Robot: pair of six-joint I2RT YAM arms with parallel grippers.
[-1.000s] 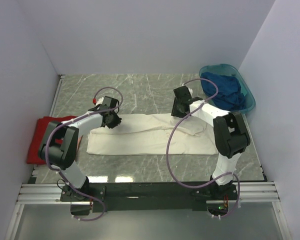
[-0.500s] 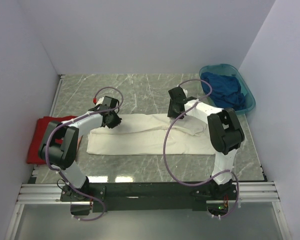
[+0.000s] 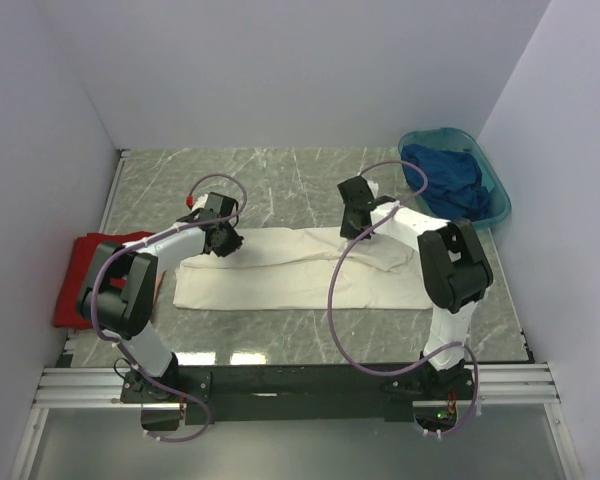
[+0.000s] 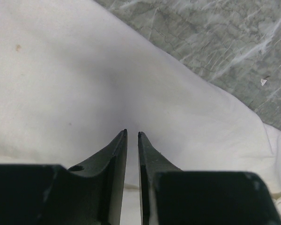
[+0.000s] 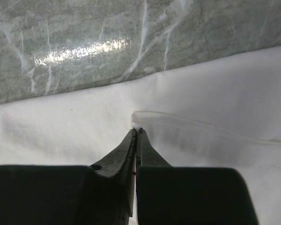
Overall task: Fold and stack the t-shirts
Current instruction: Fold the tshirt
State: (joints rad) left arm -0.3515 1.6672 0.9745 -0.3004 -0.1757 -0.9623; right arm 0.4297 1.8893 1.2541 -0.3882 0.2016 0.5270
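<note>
Nearest the arm bases, the cream-white t-shirt [image 3: 280,275] lies flat across the table [image 3: 280,185] as a long band, already doubled lengthwise. The plain red t-shirt [image 3: 85,270] sits folded just off its left end.

Along the far edge of the cream-white t-shirt, both arms are down on the cloth. Near the left end of that edge, the left gripper [image 4: 132,133] keeps the same narrow pinch it had a second ago, its jaws almost together with no cloth drawn up between them.

The change is at the right gripper [image 5: 136,130]. It hung partly open over that far edge a moment ago. It has now settled a little toward the middle and snapped fully closed, its tips meeting on a small raised fold of the hem. It appears to have a thin layer nipped.

With both grippers down at the far edge, the next fold toward the near edge looks ready to begin.

Beyond the cream-white t-shirt's right end, the dark blue t-shirt [image 3: 445,180] waits crumpled in the teal basin [image 3: 500,205].
</note>
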